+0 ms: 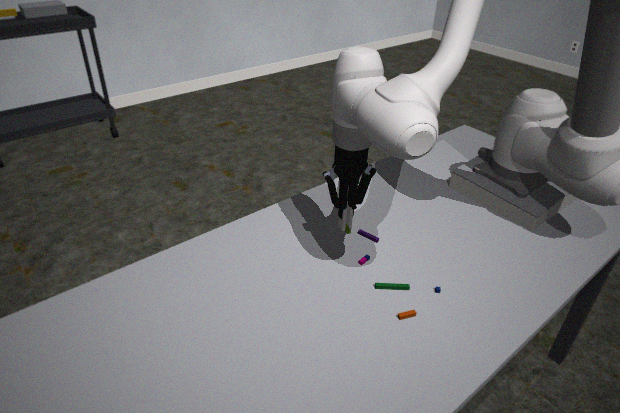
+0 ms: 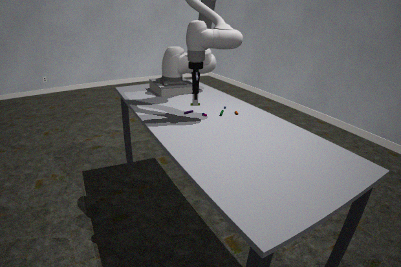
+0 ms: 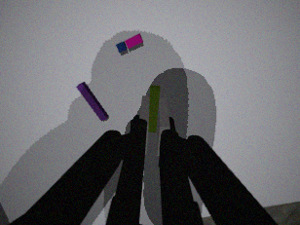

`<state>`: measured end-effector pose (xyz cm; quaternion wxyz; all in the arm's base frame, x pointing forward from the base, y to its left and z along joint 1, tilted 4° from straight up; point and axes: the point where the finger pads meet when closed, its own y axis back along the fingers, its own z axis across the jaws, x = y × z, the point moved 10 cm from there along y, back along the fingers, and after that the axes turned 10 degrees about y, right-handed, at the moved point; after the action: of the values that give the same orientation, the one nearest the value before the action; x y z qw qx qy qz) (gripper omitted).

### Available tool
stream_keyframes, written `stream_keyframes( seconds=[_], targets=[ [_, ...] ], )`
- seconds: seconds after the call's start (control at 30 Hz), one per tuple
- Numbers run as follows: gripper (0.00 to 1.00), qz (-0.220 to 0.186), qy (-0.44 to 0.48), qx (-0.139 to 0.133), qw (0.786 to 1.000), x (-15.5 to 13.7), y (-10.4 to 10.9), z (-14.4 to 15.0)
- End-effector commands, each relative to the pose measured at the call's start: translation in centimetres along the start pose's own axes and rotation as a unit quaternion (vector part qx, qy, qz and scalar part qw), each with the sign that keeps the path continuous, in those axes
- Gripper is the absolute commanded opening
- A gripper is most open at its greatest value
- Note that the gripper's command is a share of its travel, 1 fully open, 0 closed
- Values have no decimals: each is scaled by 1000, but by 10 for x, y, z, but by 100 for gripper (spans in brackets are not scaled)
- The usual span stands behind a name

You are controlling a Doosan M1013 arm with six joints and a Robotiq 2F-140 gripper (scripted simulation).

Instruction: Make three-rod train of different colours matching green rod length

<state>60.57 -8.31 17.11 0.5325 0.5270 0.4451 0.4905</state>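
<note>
Jaws of the gripper [image 3: 154, 122] stand almost together, pinching the lime rod [image 3: 154, 108] across its narrow width, so you carry it lengthwise, its far end pointing out past the fingertips. The pale strips beside it are the fingertips, and it hangs well above the table [image 1: 200, 322].

That grip makes sense: ahead, a blue rod [image 3: 122, 47] lies end to end with the magenta rod [image 3: 133, 41], and lime would complete the green rod's [image 1: 391, 286] length. The purple rod [image 3: 93, 101] lies near your path, so mind the clearance. The orange rod [image 1: 406, 314] and a second blue rod [image 1: 437, 289] lie well apart.

You can see the lime rod's near end in the gap between the fingers. From the top view only a sliver shows. Whether blue and magenta truly touch is too small to tell.
</note>
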Motion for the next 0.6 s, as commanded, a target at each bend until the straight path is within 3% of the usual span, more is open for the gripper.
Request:
stream_keyframes(
  seconds=[0.0, 0.13, 0.57],
  targets=[
    [3, 0, 0, 0, 1000, 0, 17, 0],
    [3, 0, 0, 0, 1000, 0, 28, 0],
    [3, 0, -11, 0, 1000, 1, 28, 0]
  ],
)
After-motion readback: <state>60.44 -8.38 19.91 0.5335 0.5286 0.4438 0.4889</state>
